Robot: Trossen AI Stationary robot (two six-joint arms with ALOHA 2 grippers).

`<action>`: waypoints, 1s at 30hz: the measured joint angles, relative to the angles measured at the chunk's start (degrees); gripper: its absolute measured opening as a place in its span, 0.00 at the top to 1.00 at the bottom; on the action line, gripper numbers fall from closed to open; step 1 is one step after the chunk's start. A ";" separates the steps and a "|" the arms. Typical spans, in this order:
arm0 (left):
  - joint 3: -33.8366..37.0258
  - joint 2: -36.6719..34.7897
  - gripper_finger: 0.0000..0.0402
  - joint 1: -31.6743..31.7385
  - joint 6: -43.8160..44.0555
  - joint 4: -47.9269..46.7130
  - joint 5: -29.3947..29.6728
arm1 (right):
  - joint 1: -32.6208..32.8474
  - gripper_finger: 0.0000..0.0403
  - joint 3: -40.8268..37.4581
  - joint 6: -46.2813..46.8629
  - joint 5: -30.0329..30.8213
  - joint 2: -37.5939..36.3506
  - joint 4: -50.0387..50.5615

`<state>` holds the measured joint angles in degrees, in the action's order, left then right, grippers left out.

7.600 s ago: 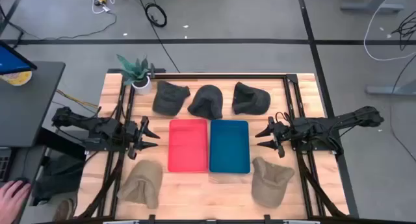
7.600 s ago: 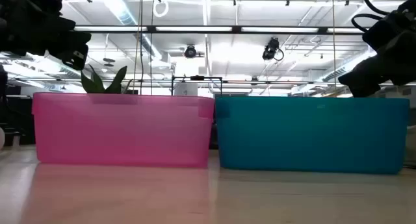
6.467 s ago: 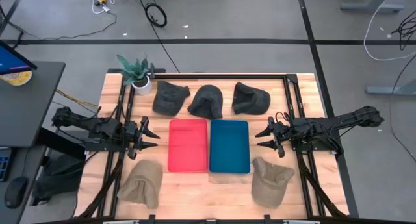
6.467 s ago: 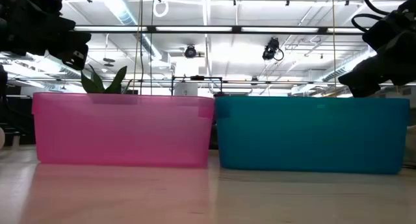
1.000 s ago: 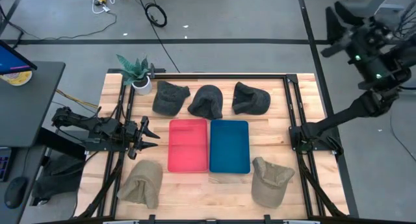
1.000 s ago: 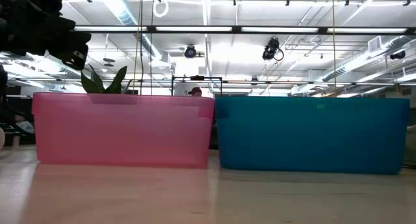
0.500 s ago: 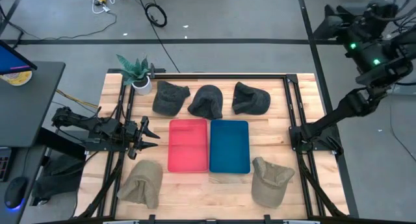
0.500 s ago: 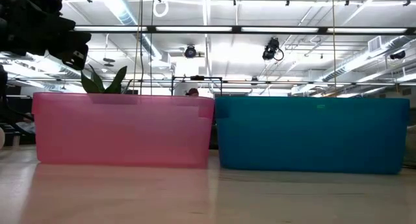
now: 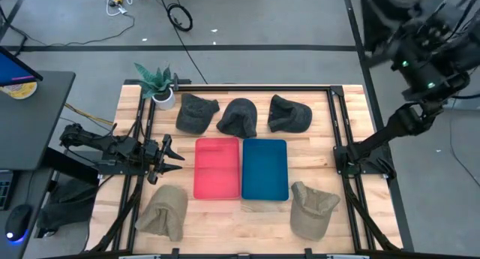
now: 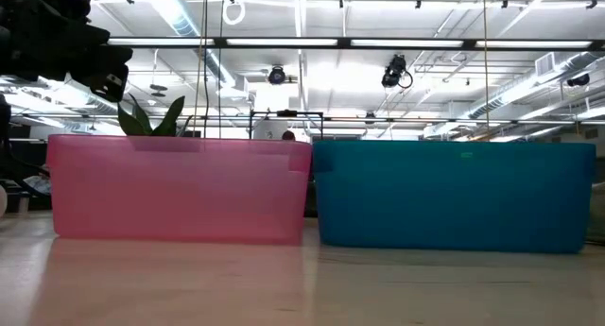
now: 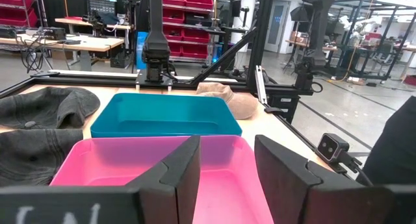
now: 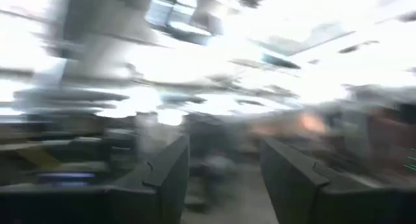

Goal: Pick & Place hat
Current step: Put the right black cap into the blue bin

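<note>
Bins serve as the reference: a pink bin (image 9: 217, 168) and a teal bin (image 9: 265, 169) stand side by side, touching, at the centre of the wooden table (image 9: 352, 116). Three dark grey hats lie in a row behind the bins: one (image 9: 196, 112) behind the pink bin, one (image 9: 238, 117) behind the seam between the bins, one (image 9: 289, 114) behind the teal bin. One tan hat (image 9: 164, 212) lies at the front, left of the pink bin; a second tan hat (image 9: 312, 209) lies at the front, right of the teal bin. A potted plant (image 9: 158, 85) stands at the table's back left corner.

Left gripper (image 9: 174, 159) hovers just left of the pink bin, pointing at it, fingers (image 11: 179, 174) parted and empty. Right gripper (image 12: 223, 175) is raised high, well away from the bins, beyond the table's back right corner; its fingers stand apart, nothing between them.
</note>
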<state>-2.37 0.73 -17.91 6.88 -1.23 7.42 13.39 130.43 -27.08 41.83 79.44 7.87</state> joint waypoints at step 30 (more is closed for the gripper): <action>0.00 0.00 0.63 0.00 -0.01 0.00 0.00 | -41.10 0.53 -0.09 73.05 -23.49 12.97 80.00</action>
<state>-2.37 0.73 -17.91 6.87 -1.23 7.42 -27.71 130.34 45.97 18.35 92.41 87.87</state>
